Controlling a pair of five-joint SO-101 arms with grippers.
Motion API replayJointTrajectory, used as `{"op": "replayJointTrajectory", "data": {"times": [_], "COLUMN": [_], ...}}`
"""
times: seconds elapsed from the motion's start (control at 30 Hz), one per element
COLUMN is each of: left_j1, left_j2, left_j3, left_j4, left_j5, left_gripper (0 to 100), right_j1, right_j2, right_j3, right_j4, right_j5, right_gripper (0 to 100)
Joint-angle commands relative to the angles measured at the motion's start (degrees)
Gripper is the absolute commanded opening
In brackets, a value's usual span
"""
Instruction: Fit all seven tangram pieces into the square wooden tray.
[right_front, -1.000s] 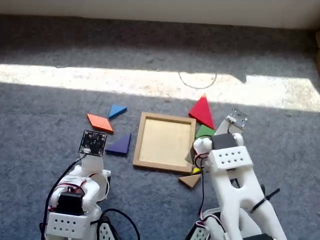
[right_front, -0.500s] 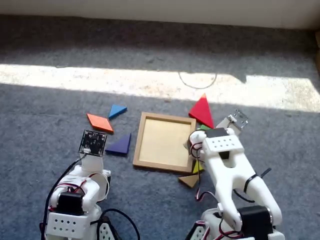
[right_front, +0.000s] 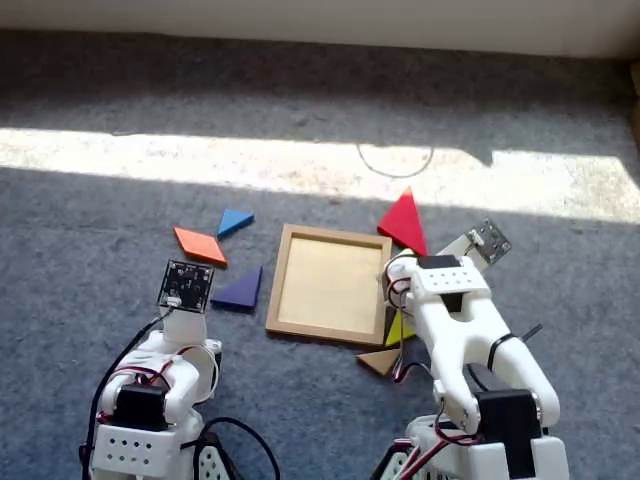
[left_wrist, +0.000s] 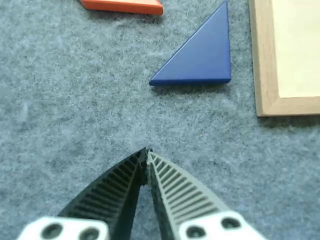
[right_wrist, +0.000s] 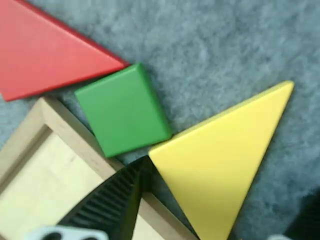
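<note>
Two tools: left tool (left_wrist: 146, 155) together; right tool (right_wrist: 141, 172), state unclear, beside yellow triangle (right_wrist: 225, 155).

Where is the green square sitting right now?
In the right wrist view, the green square lies on the carpet beside the right outer edge of the wooden tray, near a corner, between the red triangle and the yellow triangle.

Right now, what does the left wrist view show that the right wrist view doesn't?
Left wrist view: the orange parallelogram piece, the dark blue triangle piece and the left tool, shut. Right wrist view: the red triangle piece, the green square piece and the yellow triangle piece. Both: the square wooden tray and the grey carpet.
</note>
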Motion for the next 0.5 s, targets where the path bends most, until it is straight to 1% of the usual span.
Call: {"op": "replayJointTrajectory", "data": {"times": [0.0,0.1,0.2,0.47], "left_j1": [-0.48,-0.48,-0.48,-0.48], "left_j2": [-1.45,-1.45,-1.45,-1.45], "left_j3": [1.19,1.19,1.19,1.19], "left_j4": [0.35,0.35,0.35,0.35], "left_j5": [-0.44,-0.44,-0.44,-0.44], "left_gripper": [1,1,1,1], "right_j1": [1.19,2.59,3.91,3.82], "right_j2": [0.13,0.66,0.66,0.66], "right_j3": [-4.09,-4.88,-4.88,-4.44], "right_j4": [-1.45,-1.45,-1.45,-1.45], "right_j5": [-0.70,-0.88,-2.90,-2.73], "right_gripper": [43.6,43.6,43.6,43.5]}}
